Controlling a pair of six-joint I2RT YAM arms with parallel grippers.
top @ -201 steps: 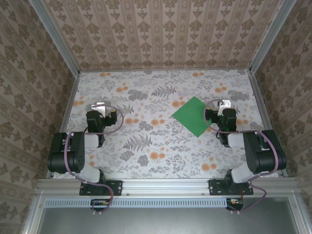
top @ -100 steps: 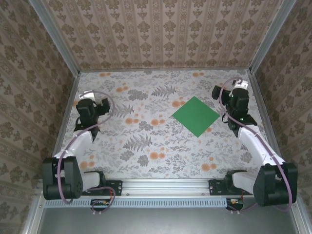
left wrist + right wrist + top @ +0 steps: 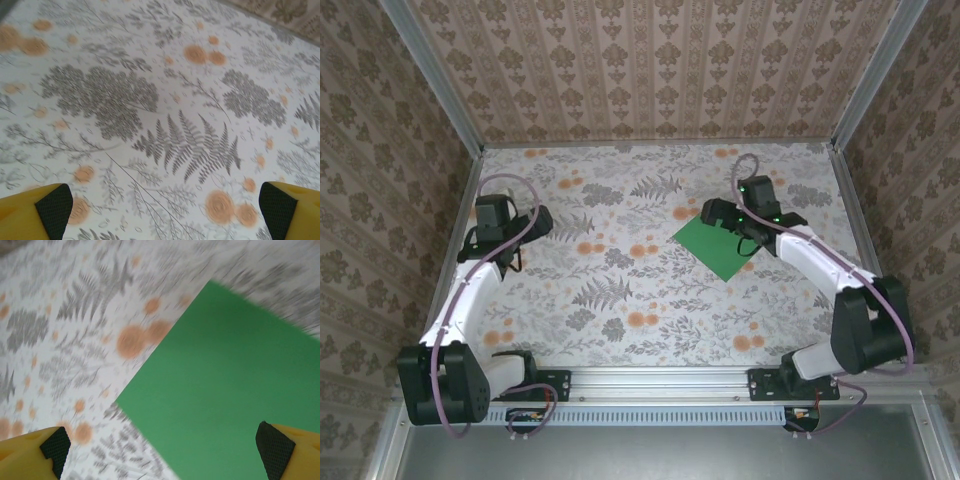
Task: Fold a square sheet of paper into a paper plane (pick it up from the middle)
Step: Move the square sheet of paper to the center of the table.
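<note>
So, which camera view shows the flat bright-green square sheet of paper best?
The top external view: the bright-green square sheet of paper shows nearly whole, the right gripper over its far part. The right wrist view shows a large blurred part, cut off at the frame edge.

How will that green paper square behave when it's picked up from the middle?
The square sheet of paper lies dead flat on the table, so it's probably thin, light and floppy, drooping around a middle pinch. With no raised edge, it may slide rather than lift.
</note>
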